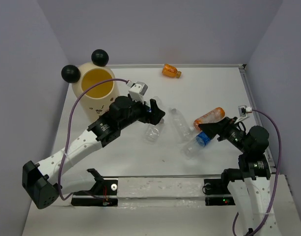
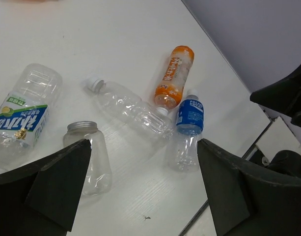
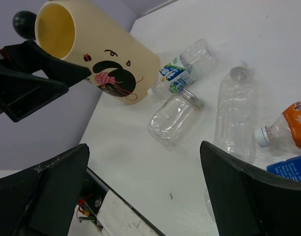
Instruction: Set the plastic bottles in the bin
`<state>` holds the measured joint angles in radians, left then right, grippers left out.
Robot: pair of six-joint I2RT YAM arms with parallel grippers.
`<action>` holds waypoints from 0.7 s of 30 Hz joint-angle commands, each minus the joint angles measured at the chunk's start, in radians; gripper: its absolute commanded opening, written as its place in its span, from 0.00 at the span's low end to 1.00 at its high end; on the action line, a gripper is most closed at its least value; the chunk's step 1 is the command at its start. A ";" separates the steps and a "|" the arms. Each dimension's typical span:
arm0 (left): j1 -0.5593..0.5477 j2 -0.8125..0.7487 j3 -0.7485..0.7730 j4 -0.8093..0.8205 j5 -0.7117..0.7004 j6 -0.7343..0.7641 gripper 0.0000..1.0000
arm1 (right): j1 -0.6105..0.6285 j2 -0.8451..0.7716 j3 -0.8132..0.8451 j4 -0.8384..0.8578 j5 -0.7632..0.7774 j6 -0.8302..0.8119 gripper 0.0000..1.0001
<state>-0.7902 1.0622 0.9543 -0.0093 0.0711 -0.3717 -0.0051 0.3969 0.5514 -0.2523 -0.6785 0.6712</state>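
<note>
The left gripper (image 2: 144, 145) has its jaws spread wide and holds nothing. It hangs above the middle of the table (image 1: 214, 88). In its wrist view a short clear bottle (image 2: 89, 157) with a wide mouth lies just beside one finger (image 2: 57, 182); whether they touch I cannot tell. A green-label bottle (image 2: 25, 110) lies just left of that one.

The right gripper (image 3: 144, 147) is also spread wide and empty. It sits high, near the table's right side, pointing toward the bottles. An orange bottle (image 2: 174, 76) and a blue-label bottle (image 2: 188, 128) lie close by one of its fingers (image 3: 248, 196), with their caps near each other. A long clear bottle (image 2: 133, 108) lies at a slant between these two and the short one, its base touching or nearly touching the blue-label bottle.

A second orange bottle (image 1: 171, 71) lies apart from the others at the far edge, by the back wall (image 1: 165, 29).

The bin (image 1: 91, 105) stands upright in the far-left corner with its mouth open upward. The left arm's wrist is just to its right.

Bare tabletop shows along the far right, between the bin and the far bottle, and in a near strip in front of the bottle cluster. Walls close the left, far and right sides.
</note>
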 commanded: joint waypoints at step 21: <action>0.071 0.588 0.362 -0.098 -0.206 0.496 0.99 | 0.014 -0.086 -0.071 -0.007 -0.081 -0.022 0.97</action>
<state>-0.7673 1.5719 1.2312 -0.0994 -0.1608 0.0036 0.0017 0.3149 0.4805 -0.2558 -0.7193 0.6750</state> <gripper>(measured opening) 0.989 0.973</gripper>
